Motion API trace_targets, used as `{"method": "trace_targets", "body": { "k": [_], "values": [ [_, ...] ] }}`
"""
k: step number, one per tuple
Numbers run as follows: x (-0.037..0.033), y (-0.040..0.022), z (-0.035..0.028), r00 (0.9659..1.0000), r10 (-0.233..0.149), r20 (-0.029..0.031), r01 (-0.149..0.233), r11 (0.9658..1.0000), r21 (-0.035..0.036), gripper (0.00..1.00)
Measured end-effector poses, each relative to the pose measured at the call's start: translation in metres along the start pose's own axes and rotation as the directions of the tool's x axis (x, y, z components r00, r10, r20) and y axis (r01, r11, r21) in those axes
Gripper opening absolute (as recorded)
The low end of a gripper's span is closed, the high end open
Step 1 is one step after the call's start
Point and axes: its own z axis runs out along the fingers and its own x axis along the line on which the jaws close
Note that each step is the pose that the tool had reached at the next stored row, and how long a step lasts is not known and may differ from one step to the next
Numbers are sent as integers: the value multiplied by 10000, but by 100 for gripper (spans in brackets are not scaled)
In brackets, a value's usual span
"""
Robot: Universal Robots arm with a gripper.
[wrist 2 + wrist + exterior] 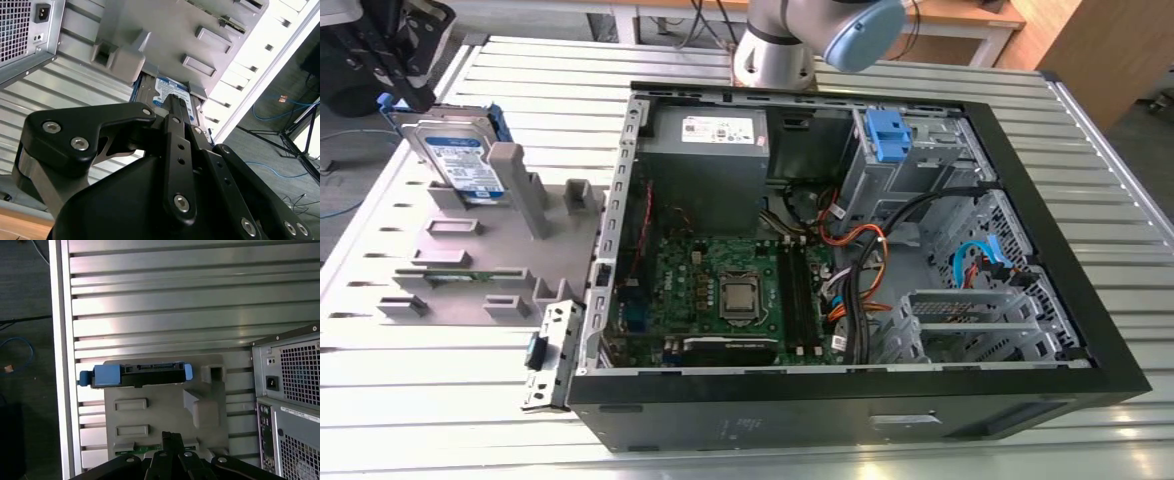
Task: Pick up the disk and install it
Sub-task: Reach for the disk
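The disk (pixel 460 160) stands on edge in a slot at the far end of a grey holder (pixel 467 250), on the exterior view's left. Its white-and-blue label faces the camera and the blue carrier frames it. In the first wrist view the disk (pixel 137 375) shows edge-on, with blue carrier ends on both sides. My gripper (pixel 411 98) hangs just above and behind the disk, apart from it. Its fingertips look shut together with nothing between them, and in both wrist views the gripper (pixel 175 101) (pixel 170 436) points toward the disk (pixel 172 87).
An open black computer case (pixel 854 250) lies on the slatted metal table (pixel 454 400), with a motherboard, cables and a drive bay with a blue latch (pixel 887 135) inside. A grey power supply (pixel 707 135) sits at its back. The table edge is close beside the holder.
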Motion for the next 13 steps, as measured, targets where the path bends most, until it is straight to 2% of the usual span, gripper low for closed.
{"method": "trace_targets", "body": {
  "k": [13],
  "values": [
    [125, 193, 80, 10000, 100, 2, -100, 10000, 4, 11]
  ]
}}
